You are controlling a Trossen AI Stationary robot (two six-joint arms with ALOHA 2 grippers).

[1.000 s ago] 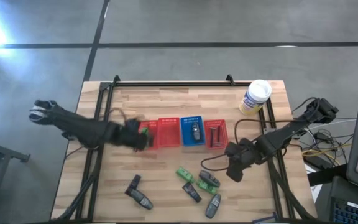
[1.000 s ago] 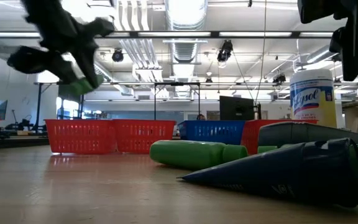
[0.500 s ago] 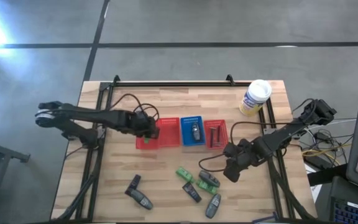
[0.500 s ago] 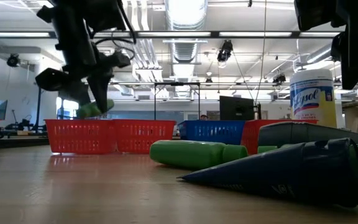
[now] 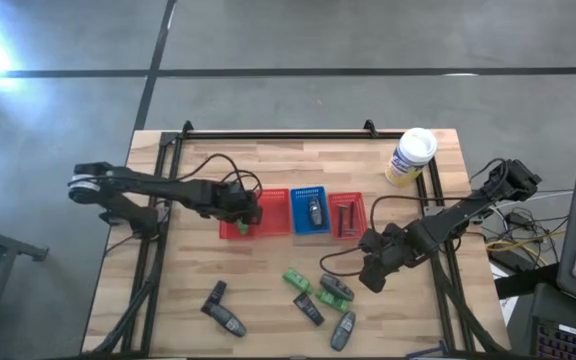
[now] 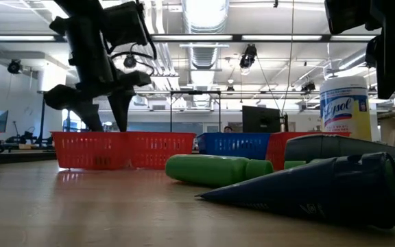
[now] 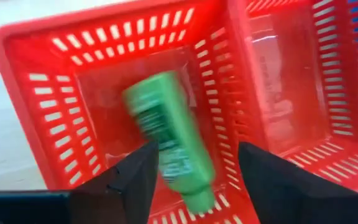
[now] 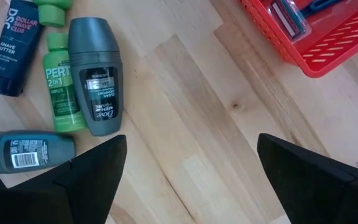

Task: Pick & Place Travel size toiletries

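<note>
Sorting partway done: a green tube is dropping into the end basket.

From above, the left pincer (image 5: 252, 214) is hovering released over the leftmost red basket (image 5: 230, 229), while loose toiletries (image 5: 320, 297) are lying below it on the bench (image 5: 268, 165). The left wrist view is showing the green tube (image 7: 174, 143) inside that basket. The right pincer (image 8: 188, 171) is gaping empty near them.

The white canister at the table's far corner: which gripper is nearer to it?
Right. The right gripper hovers well in front of the white canister; the left gripper is across the table, over the red basket.
</note>
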